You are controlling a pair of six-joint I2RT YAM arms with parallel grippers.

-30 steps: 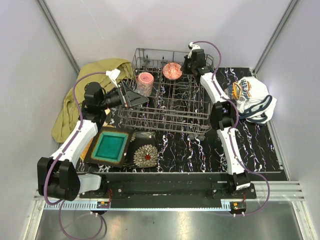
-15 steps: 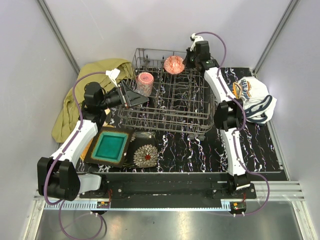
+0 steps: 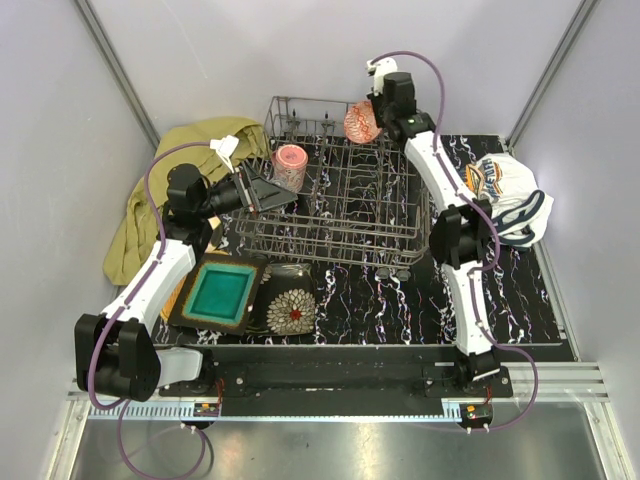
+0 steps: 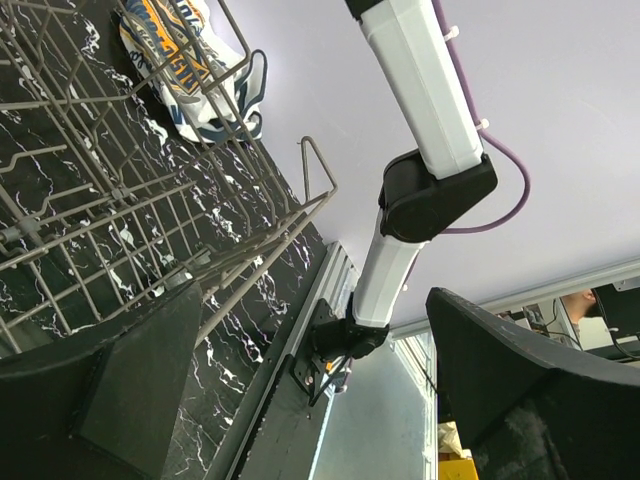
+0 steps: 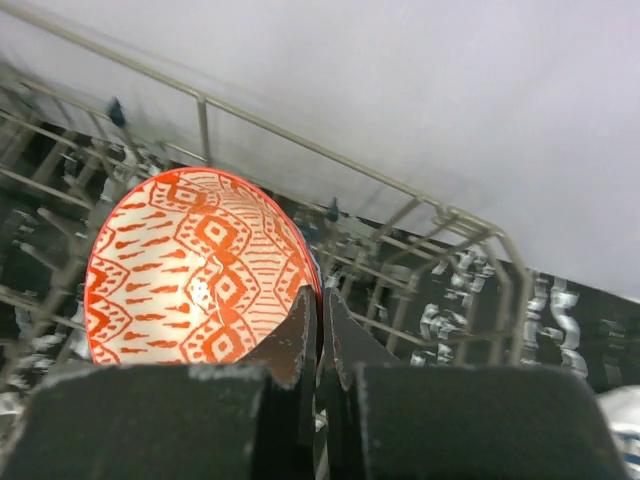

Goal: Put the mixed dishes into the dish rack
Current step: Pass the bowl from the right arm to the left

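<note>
Since the earlier frame the right arm has reached further toward the far edge of the large grey wire dish rack (image 3: 300,243), lifting the red patterned ceramic bowl (image 5: 195,270) higher and tilting it somewhat over the tines. The right gripper (image 5: 320,305) is pinched tight on its rim; slotting it upright looks like the next move. An olive-yellow cloth (image 3: 150,215) lies off the rack's left edge and a white printed cloth (image 3: 500,190) off its right. At the table's near-left corner wait a teal square plate (image 3: 220,292) and a dark floral round plate (image 3: 292,312). A pink cup (image 3: 290,165) stands at the rack's far-left corner, apart from the bowl and beside the left gripper (image 4: 315,330), which gapes wide and holds nothing.
</note>
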